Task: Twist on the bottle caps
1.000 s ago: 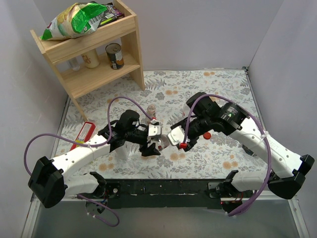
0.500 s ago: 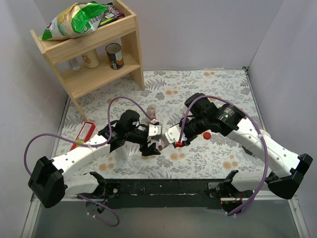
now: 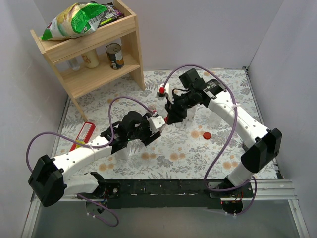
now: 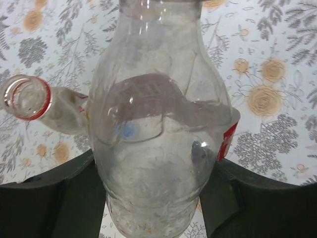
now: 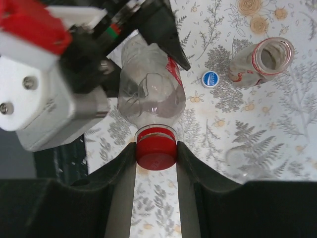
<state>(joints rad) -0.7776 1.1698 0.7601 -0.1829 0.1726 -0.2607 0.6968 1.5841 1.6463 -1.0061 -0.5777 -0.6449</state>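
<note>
Our left gripper [image 4: 158,196] clamps the bottle [image 4: 158,124] — our right gripper [image 5: 156,154] pinches the cap [image 5: 156,148], coaxial with its neck.

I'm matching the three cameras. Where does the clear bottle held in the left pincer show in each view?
Top external: clear bottle mid-table, in the left pincer, mostly hidden.
Left wrist: fills the centre.
Right wrist: centre-left, red cap on its neck.
Shared landmark: open red-ringed bottle, far left in left wrist, upper right in right wrist.
</note>
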